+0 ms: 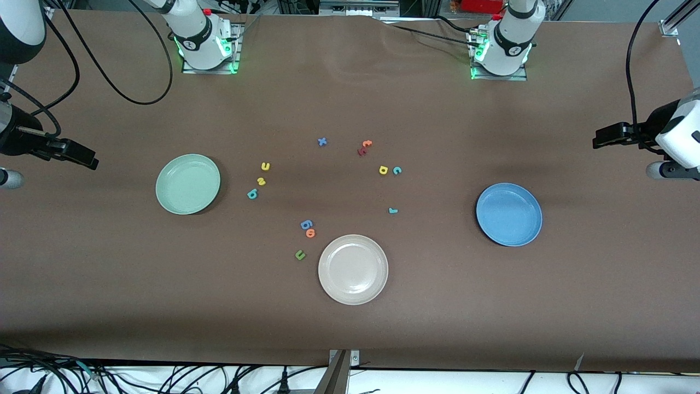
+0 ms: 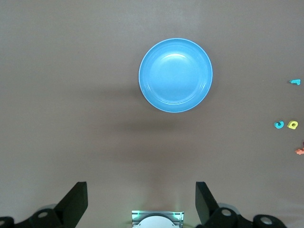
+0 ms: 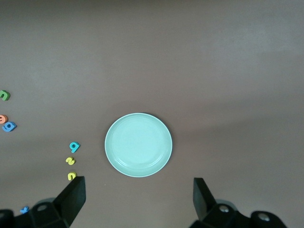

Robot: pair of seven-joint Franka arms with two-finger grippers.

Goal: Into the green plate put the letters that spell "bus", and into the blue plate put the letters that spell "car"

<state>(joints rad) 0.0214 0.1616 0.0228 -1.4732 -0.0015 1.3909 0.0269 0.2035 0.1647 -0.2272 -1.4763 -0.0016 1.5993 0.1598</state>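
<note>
green plate: green plate [image 1: 187, 184] sits flat on the table toward the right arm's end, at about 9 o'clock from the table's centre; nothing in it.
blue plate: blue plate [image 1: 509, 214] sits flat toward the left arm's end, at about 3 o'clock from the centre; nothing in it.
bus letters: yellow u [image 1: 265, 166], yellow s [image 1: 261, 181] and teal b [image 1: 252, 193] lie in a short row on the table, just off the green plate's 3 o'clock rim, apart from it.
car letters: yellow a [image 1: 383, 170] and teal c [image 1: 397, 171] lie side by side near the centre; teal r [image 1: 393, 210] lies at their 6 o'clock, nearer the front camera. all well apart from the blue plate.
beige-white plate: beige-white plate [image 1: 353, 269] at 6 o'clock from the centre, bare.
left gripper: left gripper [image 2: 141, 202] waits high above the table by the blue plate, fingers spread wide, grasping nothing.
right gripper: right gripper [image 3: 139, 199] waits high above the table by the green plate, fingers spread wide, grasping nothing.
</note>
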